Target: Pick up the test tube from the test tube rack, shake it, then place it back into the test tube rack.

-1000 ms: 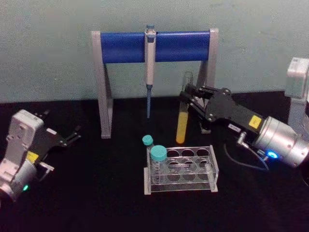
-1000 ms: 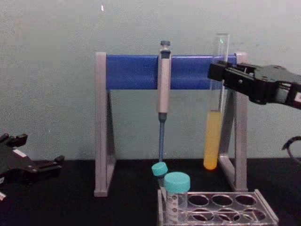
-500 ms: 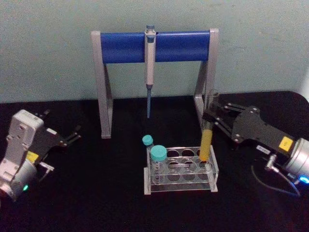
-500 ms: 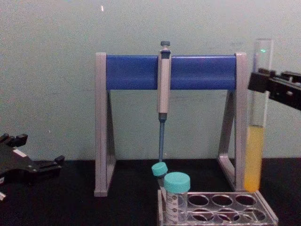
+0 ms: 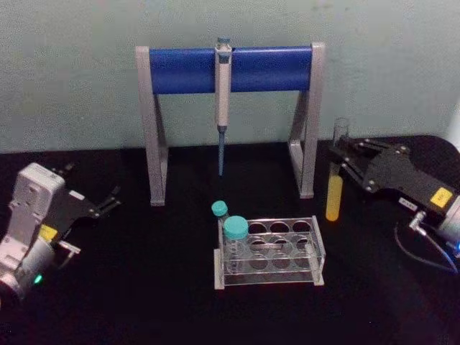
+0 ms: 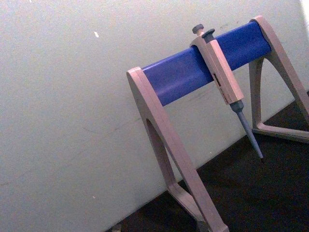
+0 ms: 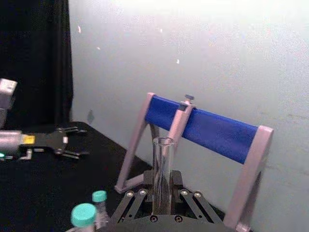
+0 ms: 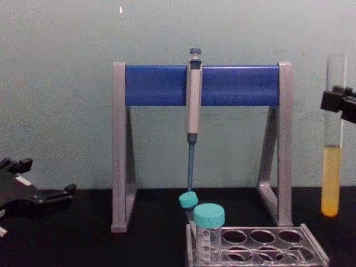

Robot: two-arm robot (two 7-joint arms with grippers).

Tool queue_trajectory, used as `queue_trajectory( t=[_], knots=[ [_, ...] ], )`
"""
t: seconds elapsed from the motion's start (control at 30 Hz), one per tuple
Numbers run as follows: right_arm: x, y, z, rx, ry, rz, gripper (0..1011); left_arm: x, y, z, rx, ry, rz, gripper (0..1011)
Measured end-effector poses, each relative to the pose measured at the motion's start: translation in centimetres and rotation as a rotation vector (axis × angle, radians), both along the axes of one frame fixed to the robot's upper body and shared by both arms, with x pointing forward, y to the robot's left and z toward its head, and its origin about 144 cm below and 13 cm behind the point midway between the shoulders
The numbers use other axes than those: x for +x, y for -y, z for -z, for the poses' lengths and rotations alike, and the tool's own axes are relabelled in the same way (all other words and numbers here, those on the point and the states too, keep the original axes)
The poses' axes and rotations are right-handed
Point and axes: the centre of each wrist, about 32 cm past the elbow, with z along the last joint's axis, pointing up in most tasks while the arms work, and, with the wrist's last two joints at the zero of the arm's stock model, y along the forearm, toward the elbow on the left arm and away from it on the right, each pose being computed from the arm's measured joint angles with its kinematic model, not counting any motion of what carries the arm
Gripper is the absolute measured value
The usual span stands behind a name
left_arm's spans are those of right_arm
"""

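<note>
Holding the test tube (image 5: pixel 334 198) upright and well clear of the worktop (image 5: pixel 144 287), the right claw (image 5: pixel 341 157) is clenched on the glass above the yellow liquid. It sits out to the right of the test tube rack (image 5: pixel 273 273), near the right leg of the pipette stand (image 5: pixel 187 70). This looks like the shaking step, with the tube out of the rack and not yet returned. The next move calls for bringing the tube's rounded end over an empty hole, away from the capped vials (image 5: pixel 236 228), and lowering it straight. The right arm reaches in from the right. The left claw (image 5: pixel 108 201) rests parked at the left, fingers released.
</note>
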Motion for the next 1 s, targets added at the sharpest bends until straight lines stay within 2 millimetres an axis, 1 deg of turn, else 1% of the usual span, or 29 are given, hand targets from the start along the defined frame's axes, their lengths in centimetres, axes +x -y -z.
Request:
queue_trajectory(
  t=[0.17, 0.27, 0.43, 0.57, 0.73, 1.0],
  knots=[
    [1.6, -0.1, 0.3, -0.008, -0.006, 0.019, 229, 0.0, 0.0, 0.0, 0.000, 0.000, 0.000, 1001],
    [2.2, -0.3, 0.4, -0.005, -0.009, 0.022, 228, 0.0, 0.0, 0.0, 0.000, 0.000, 0.000, 1001],
    [3.5, -1.1, 0.9, 0.008, -0.020, 0.010, 228, 0.0, 0.0, 0.0, 0.000, 0.000, 0.000, 1001],
    [4.0, -1.5, 1.0, 0.016, -0.017, -0.005, 229, 0.0, 0.0, 0.0, 0.000, 0.000, 0.000, 1001],
    [4.7, -2.6, 1.0, 0.029, -0.014, -0.051, 228, 0.0, 0.0, 0.0, 0.000, 0.000, 0.000, 1001],
    [4.7, -3.9, 1.2, 0.048, -0.028, -0.135, 228, 0.0, 0.0, 0.0, 0.000, 0.000, 0.000, 1001]
  ],
)
